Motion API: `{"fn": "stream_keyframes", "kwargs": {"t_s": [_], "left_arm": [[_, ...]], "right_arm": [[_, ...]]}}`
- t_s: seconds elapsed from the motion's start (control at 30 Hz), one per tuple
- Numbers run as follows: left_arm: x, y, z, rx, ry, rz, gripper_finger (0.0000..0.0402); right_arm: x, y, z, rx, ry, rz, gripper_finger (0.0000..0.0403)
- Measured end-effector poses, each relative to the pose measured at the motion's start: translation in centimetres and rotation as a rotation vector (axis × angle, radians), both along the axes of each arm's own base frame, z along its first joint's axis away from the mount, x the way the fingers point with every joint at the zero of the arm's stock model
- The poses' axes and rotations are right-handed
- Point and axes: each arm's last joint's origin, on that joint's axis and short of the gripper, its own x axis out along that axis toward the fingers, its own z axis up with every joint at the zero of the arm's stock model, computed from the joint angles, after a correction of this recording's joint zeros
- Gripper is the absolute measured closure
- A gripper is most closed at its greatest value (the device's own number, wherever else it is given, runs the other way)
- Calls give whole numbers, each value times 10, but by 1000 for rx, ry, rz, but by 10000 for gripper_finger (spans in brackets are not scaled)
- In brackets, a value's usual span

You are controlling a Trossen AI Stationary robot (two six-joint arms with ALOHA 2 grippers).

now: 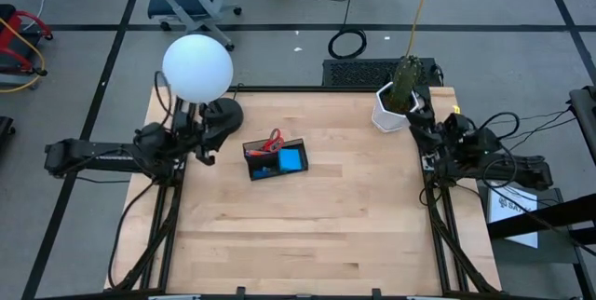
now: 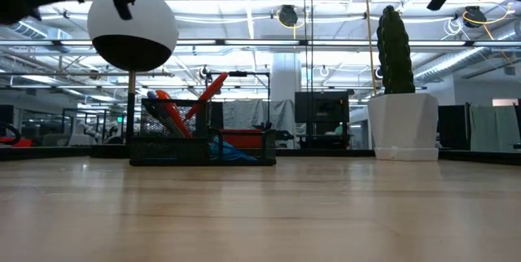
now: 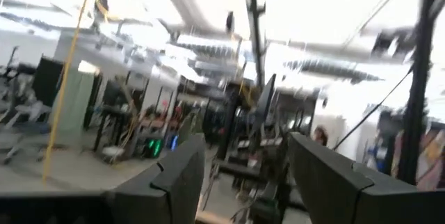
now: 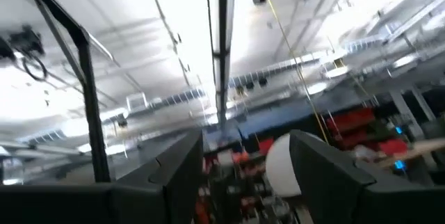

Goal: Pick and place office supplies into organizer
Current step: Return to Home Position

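The organizer (image 1: 277, 158), a low black tray, stands on the wooden table left of centre. In it, red-handled scissors (image 1: 271, 141) stick up and a blue notepad (image 1: 291, 159) lies flat; in the low view the scissors (image 2: 205, 93) lean over the tray's rim (image 2: 203, 150). My left gripper (image 3: 240, 147) is open, held above the table's left side, left of the organizer (image 1: 201, 149), and tipped upward into the room. My right gripper (image 4: 243, 144) is open too, raised at the table's right edge (image 1: 424, 125) and pointing up toward the ceiling. Neither holds anything.
A white globe lamp (image 1: 197, 67) on a black base stands at the far left, close to my left arm. A white pot with a cactus (image 1: 396, 104) stands at the far right, beside my right arm. Bare wood spreads across the table's near half (image 1: 307, 235).
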Motion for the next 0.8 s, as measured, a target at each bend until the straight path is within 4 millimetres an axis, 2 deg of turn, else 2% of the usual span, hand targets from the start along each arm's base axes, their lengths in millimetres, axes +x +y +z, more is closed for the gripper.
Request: {"fn": "stream_keyframes", "kwargs": {"t_s": [0.3,0.43,0.57,0.8], "left_arm": [[-26,-9,-37,76,-224,-5,190],[-25,-10,-38,79,-215,-18,190],[-23,-10,-40,80,-186,-29,190],[-22,-10,-43,87,-153,-43,190]], "right_arm": [[-8,1,-29,-25,-188,1,195],[-18,2,-25,-38,-302,1,195],[-15,2,-27,-32,-259,-2,195],[-19,3,-26,-38,-292,1,195]]}}
